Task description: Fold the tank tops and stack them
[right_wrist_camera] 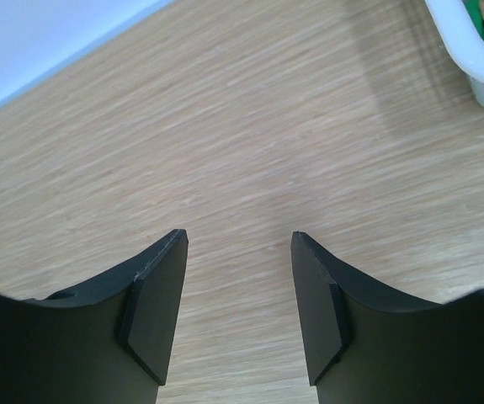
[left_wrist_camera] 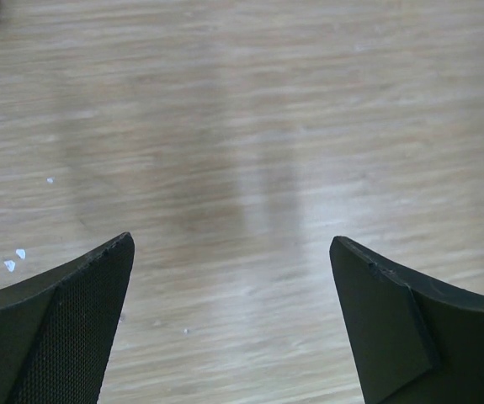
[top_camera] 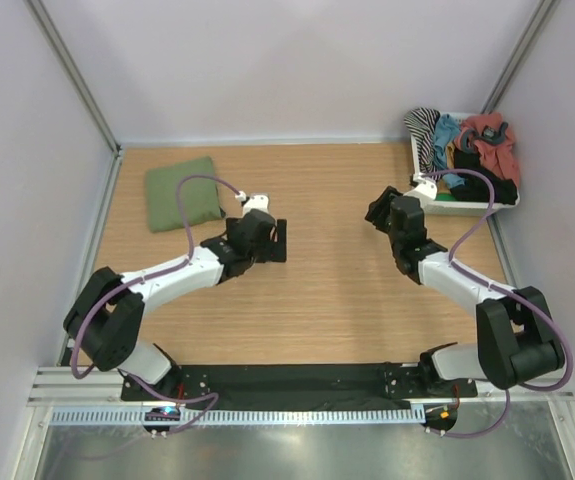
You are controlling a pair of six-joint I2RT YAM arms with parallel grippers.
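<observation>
Progress check, going camera by camera.

Overhead cam: the green top [top_camera: 182, 193] lies folded into a neat pad, out past my left gripper [top_camera: 272, 240] and to its left, well apart from it. So one of two looks done. My right gripper [top_camera: 379, 212] hangs over bare table [top_camera: 327, 300], with the white bin [top_camera: 467, 208] just beyond it and to its right. The bin is stuffed with mixed clothes [top_camera: 467, 135], and the black cloth along its near side [top_camera: 489, 188] is, I reckon, the black top. If so, it is not folded yet and not stacked.

Left wrist cam: my left gripper [left_wrist_camera: 231, 320] is spread wide, nothing between the fingers, just wood grain and a few white specks below. Just a bit of dark cloth in sight here, at the top left corner.

Right wrist cam: my right gripper [right_wrist_camera: 239, 311] is parted too, a bit narrower, and holding nothing. The bin's white corner [right_wrist_camera: 469, 50] sits ahead of it and to the right, with a scrap of something green inside that I can't identify.

So roughly halfway by my guess: what's left is getting the black one out, folding it, and putting it on the green one.
</observation>
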